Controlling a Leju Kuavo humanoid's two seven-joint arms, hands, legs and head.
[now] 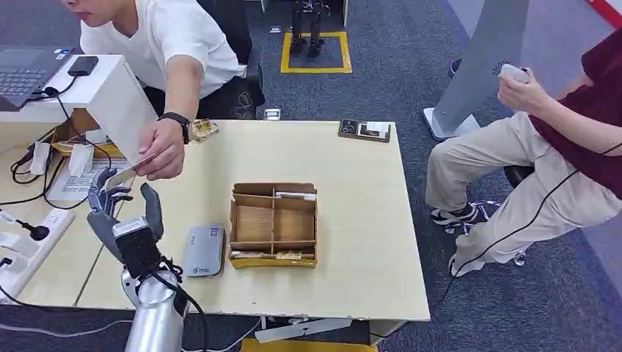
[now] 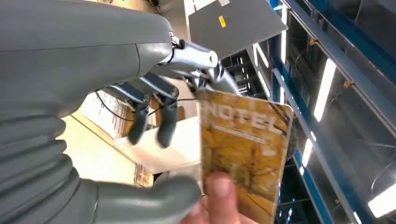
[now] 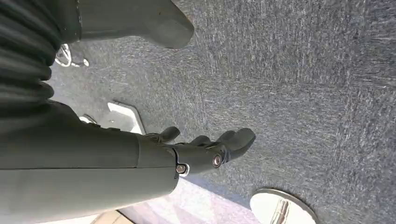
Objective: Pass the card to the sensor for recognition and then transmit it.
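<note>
A yellow card (image 2: 243, 149) printed HOTEL is pinched by a person's hand (image 1: 163, 150), whose thumb (image 2: 219, 191) lies on its face. In the head view the card (image 1: 126, 174) slants just above the fingertips of my left hand (image 1: 121, 213), which is raised over the table's left edge. My left hand (image 2: 93, 70) has its fingers spread and its thumb apart from them. I cannot tell whether a fingertip touches the card. The grey card sensor (image 1: 204, 250) lies flat on the table to the right of that hand. My right hand (image 3: 205, 149) hangs over the carpet, fingers loosely extended, holding nothing.
A partitioned cardboard box (image 1: 273, 224) stands mid-table on the light wooden table (image 1: 352, 271). A small dark tray (image 1: 364, 130) sits at the far edge. The person leans in from the back left. Another person sits at right. Cables and a power strip (image 1: 29, 235) lie at left.
</note>
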